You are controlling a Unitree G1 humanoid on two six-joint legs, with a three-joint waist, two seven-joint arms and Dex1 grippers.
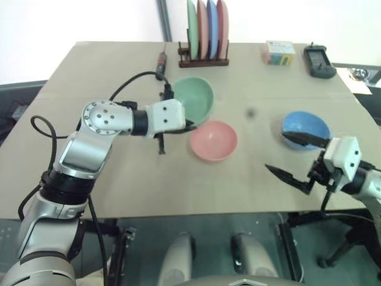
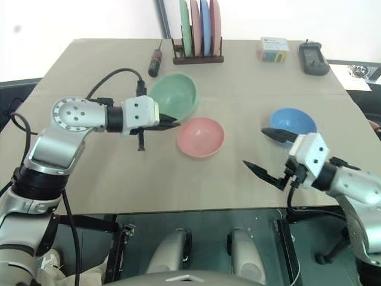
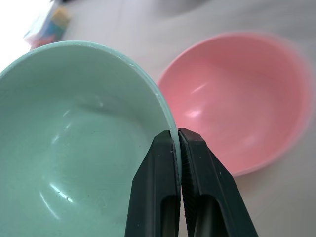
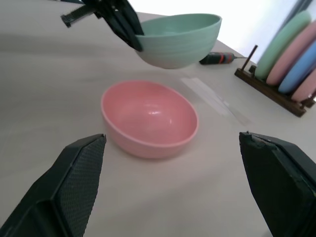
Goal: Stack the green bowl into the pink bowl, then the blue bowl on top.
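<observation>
Plate rack (image 1: pixel 203 59), screwdriver (image 1: pixel 161 62), box (image 1: pixel 280 53) on table (image 1: pixel 89 71).

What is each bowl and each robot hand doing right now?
green bowl: lifted off the table, pinched at its rim, above and beside the pink bowl
pink bowl: upright on the table, empty
blue bowl: upright on the table, empty
left gripper: shut on the green bowl's rim
right gripper: open, holding nothing, near the blue bowl
plates: standing on edge in the rack
</observation>
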